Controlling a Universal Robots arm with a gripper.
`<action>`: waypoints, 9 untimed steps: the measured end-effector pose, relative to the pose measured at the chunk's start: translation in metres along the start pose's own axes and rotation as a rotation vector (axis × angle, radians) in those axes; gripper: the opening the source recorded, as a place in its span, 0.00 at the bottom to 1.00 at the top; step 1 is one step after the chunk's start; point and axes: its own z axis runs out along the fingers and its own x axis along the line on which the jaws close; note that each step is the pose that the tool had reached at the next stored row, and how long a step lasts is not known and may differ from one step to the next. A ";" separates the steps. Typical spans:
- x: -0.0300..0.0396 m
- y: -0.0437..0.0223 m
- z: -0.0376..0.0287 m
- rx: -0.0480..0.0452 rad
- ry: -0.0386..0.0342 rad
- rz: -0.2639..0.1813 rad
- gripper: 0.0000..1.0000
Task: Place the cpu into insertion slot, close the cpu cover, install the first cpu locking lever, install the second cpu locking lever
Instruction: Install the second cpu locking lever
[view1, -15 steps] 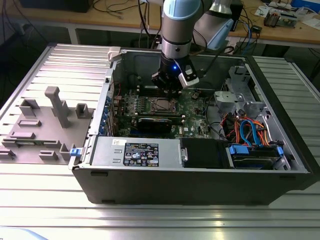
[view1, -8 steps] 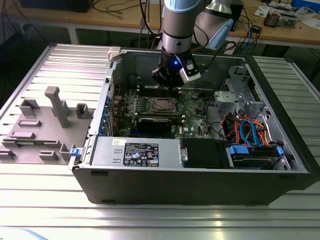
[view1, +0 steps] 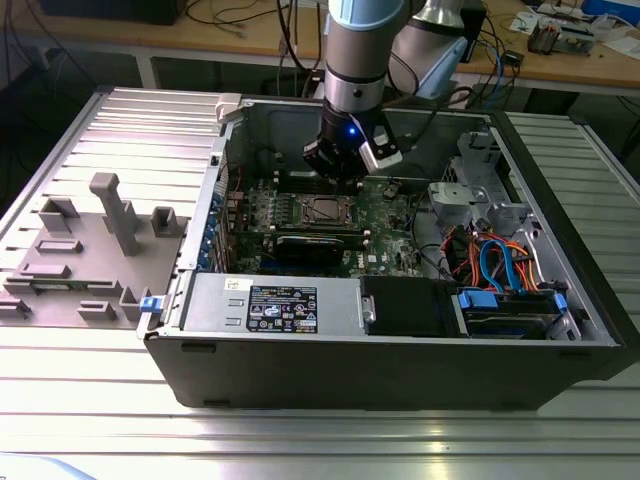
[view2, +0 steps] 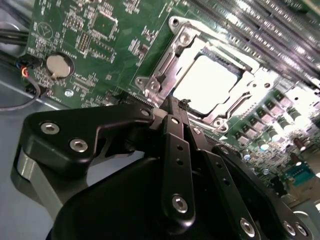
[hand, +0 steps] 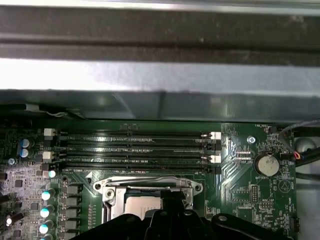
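The cpu lies flat in the insertion slot on the green board, its silver top shining bright. The silver cpu cover lies down around it as a frame, with the chip showing through its window. My gripper is shut, its black fingertips meeting just at the socket's edge, low over the cover's rim. In the first wrist view the gripper overlaps the socket's near side, next to the cpu. The exterior view has the gripper hanging just behind the socket inside the open computer case.
Long black memory slots run beside the socket, toward the case's metal wall. A coin battery sits on the board. A black card, a power supply and coloured cables crowd the case. Grey fixtures stand on the exterior view's left.
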 end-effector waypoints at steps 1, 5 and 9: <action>0.0000 -0.0019 -0.0001 0.0001 0.0000 0.000 0.11; 0.0001 -0.0050 -0.0002 0.0001 -0.0001 0.000 0.11; 0.0001 -0.0052 -0.0002 0.0002 0.0000 0.000 0.11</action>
